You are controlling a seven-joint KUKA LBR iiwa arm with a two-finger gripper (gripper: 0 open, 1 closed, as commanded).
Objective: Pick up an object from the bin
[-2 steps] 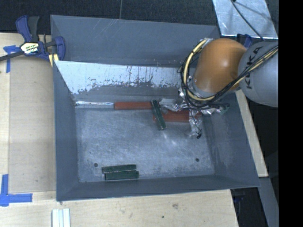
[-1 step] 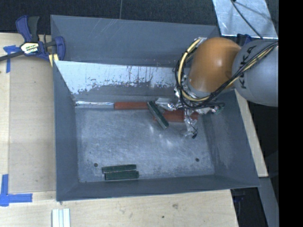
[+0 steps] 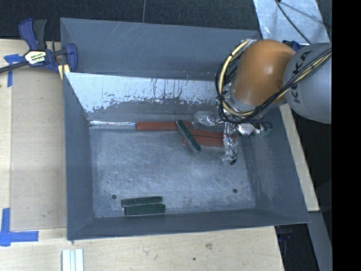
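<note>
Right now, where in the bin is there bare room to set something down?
The bin floor is bare in the middle, between the red-brown bar behind and the dark green blocks in front, and at front right. Crowded: back right, around the gripper and tilted green bar.

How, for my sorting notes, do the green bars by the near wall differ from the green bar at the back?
The near green bars lie parallel to the wall; the back green bar sits slanted. The near ones lie side by side; the back one crosses a red bar, close to the gripper. All are dark green and elongated.
</note>
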